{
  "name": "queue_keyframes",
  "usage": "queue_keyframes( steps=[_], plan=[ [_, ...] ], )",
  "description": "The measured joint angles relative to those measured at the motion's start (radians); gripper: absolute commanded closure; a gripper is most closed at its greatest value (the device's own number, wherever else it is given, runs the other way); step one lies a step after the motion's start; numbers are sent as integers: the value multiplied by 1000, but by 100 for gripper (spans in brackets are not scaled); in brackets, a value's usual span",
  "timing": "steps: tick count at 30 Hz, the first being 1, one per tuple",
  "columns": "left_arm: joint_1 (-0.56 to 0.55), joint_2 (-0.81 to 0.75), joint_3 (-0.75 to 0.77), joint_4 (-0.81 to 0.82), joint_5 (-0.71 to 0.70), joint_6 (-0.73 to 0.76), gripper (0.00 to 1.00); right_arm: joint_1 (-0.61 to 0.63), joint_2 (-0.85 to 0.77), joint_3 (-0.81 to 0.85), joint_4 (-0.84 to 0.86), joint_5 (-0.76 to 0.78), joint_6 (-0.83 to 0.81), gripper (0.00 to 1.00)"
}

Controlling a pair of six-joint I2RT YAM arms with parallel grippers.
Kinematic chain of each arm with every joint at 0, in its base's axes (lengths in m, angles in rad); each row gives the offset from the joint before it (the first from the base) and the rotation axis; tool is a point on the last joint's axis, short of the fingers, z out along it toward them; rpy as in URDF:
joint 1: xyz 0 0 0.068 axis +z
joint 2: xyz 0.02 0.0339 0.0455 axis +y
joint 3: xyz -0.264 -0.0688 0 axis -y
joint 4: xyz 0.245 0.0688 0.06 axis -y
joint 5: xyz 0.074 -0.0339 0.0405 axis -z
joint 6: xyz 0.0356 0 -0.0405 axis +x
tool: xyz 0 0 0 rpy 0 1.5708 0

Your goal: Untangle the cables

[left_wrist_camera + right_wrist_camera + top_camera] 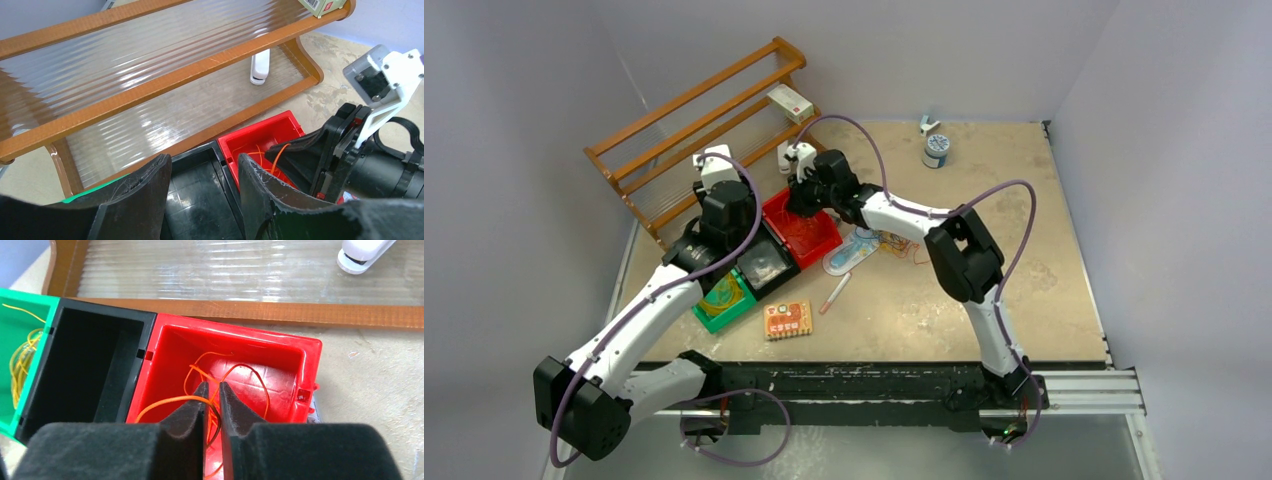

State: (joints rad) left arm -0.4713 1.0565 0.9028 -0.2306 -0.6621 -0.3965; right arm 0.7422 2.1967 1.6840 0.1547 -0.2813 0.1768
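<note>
Orange cable [243, 365] lies looped on the floor of the red bin [235, 335]. This bin is the farthest of three set touching in a slanted row near the table's [984, 180] left edge, just in front of the wooden rack [694, 98] in the far-left corner. The black bin [105, 310] sits in the middle of the row. The green bin [25, 296], nearest the front edge, holds a coil of yellow cable [20, 360].

The right gripper [212, 390] reaches down into the red bin. Its dark pads are almost together, with only a narrow slit between them. A strand of the orange cable runs through that slit, which looks wider than the wire, so the pads do not seem to be pinching it.

The left gripper [204, 159] hangs over the black bin with its fingers well apart and nothing between them.

More cables are out on the bare table. A loose tangle [899, 245] of red, orange and yellow wire lies near the middle, to the right of the red bin and touching a pale oval thing [854, 252] that I cannot make out.

A pen [834, 293] and a small orange card [787, 320] lie closer to the front edge. A jar [936, 148] stands at the far edge.
</note>
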Motion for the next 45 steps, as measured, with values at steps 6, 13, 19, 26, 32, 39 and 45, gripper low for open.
queue_keyframes(
  steps=[6,13,19,26,32,39,45],
  plan=[
    [0,8,0,4,2,0,48,19,-8,-3,-5,71,-41,63],
    [0,17,0,4,5,0,47,23,-112,-69,-23,137,-73,59],
    [0,39,0,5,36,-2,46,23,-312,-225,5,169,-89,57],
    [0,90,1,4,124,-17,44,-6,-554,-415,14,266,-99,55],
    [0,141,33,-1,206,-51,44,-158,-719,-562,-45,324,-86,51],
    [0,196,76,-39,235,-61,41,-294,-766,-653,-125,361,-60,51],
    [0,190,76,-50,231,-56,30,-351,-710,-655,-142,284,-41,51]
  ],
)
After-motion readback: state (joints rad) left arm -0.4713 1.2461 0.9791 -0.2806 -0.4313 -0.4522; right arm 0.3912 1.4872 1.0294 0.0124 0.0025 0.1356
